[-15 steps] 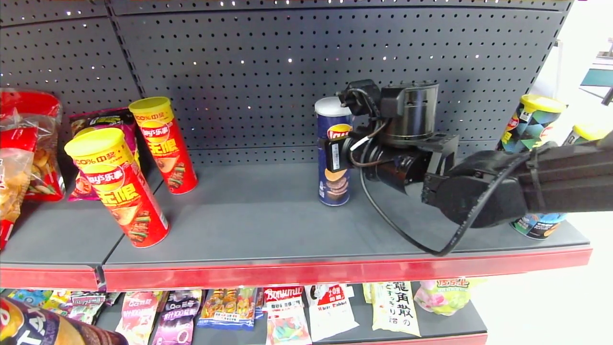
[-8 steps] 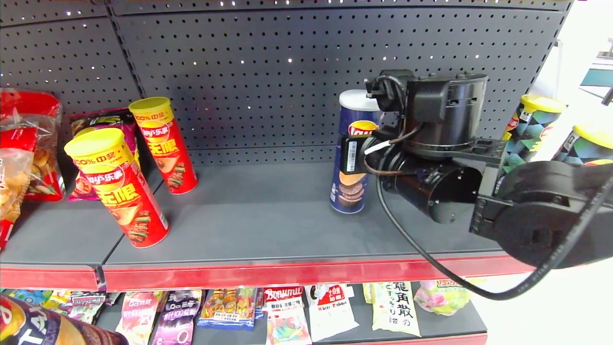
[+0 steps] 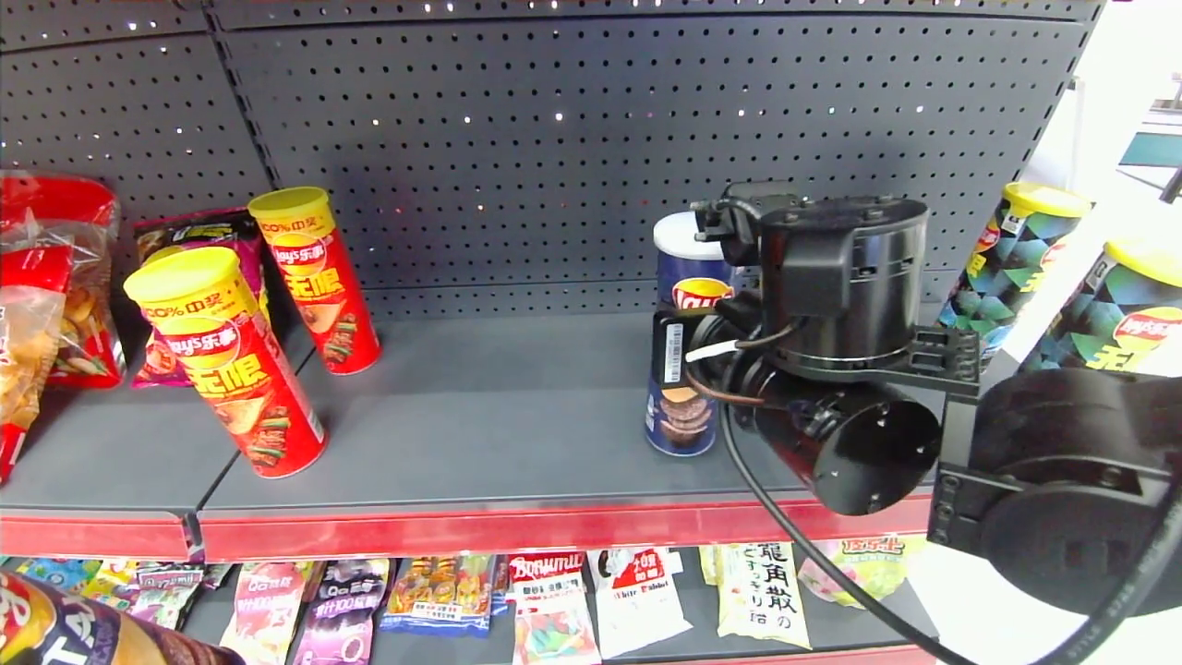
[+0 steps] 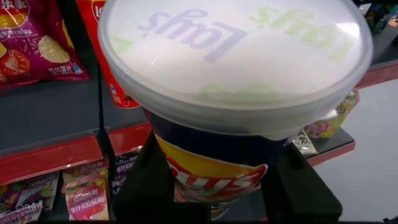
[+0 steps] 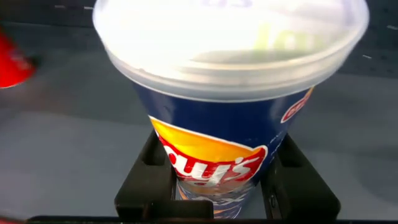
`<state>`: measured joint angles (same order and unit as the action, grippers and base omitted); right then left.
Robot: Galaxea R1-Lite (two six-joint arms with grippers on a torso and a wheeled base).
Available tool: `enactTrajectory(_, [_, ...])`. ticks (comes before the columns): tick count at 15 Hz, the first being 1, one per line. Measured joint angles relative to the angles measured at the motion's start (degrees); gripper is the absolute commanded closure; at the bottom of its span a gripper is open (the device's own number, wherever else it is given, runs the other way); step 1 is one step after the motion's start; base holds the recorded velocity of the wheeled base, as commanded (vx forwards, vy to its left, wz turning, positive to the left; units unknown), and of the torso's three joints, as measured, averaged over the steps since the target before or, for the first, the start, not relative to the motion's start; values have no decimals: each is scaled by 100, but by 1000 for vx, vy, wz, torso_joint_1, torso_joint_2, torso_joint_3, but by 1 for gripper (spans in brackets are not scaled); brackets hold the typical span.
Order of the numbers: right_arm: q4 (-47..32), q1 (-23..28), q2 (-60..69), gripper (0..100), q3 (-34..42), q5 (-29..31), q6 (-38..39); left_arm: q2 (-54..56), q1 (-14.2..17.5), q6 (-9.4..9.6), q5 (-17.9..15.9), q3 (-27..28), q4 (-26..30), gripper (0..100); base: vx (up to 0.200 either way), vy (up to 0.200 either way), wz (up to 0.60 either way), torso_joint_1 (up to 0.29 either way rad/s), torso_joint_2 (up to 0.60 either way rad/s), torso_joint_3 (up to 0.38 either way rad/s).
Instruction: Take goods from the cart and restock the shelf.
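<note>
- The right gripper [image 3: 681, 351] is closed around a blue can [image 3: 691, 272] with a pale lid. Its black fingers [image 5: 148, 180] press on either side of the can's body, below the lid.
- That blue can is upright over the grey shelf [image 3: 480, 416], on the right half of the board and near its red front edge [image 3: 517, 525]. Whether its base touches the board cannot be told.
- The left gripper [image 4: 214, 190] clasps a second blue can [image 4: 236, 56] of the same kind, one finger on each side under the clear lid. In the head view this can pokes in at the lower left corner, below the shelf's front edge.
- Two red cans [image 3: 231, 369] with yellow lids stand on the left part of the shelf, well apart from the blue can — one nearer the front, one nearer the pegboard back [image 3: 554, 139].
- Snack bags [image 3: 55, 286] lean at the far left, beside the red cans.
- Dark patterned cans [image 3: 1016, 245] with yellow lids stand at the right end, partly behind the right arm.
- On the lower shelf [image 3: 859, 628], flat packets [image 3: 554, 600] lie in a row.
</note>
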<state>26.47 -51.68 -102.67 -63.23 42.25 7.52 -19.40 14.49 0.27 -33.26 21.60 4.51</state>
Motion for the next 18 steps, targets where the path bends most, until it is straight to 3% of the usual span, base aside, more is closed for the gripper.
enactTrajectory(18, [30,-599,-144,100,229,96,263,-41,-2,0,0,9,5,100,0,0,0,0,0,0])
